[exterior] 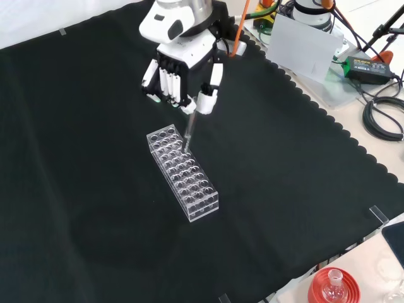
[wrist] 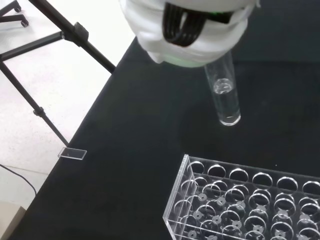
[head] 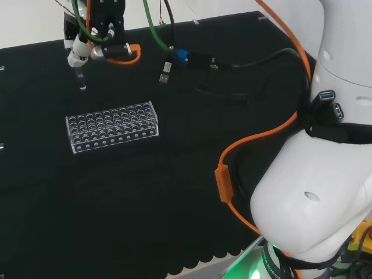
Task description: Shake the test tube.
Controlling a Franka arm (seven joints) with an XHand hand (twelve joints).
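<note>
Because the tube (wrist: 226,97) must swing freely to be shaken, the hand (exterior: 183,79) pinches its top, keeping it clear above the rack (exterior: 183,173) below.

Test tube (wrist: 224,95): clear, glossy glass or plastic. Tube rack (head: 112,126): clear, glossy plastic. Counter cloth (exterior: 82,208): black, matt.
</note>
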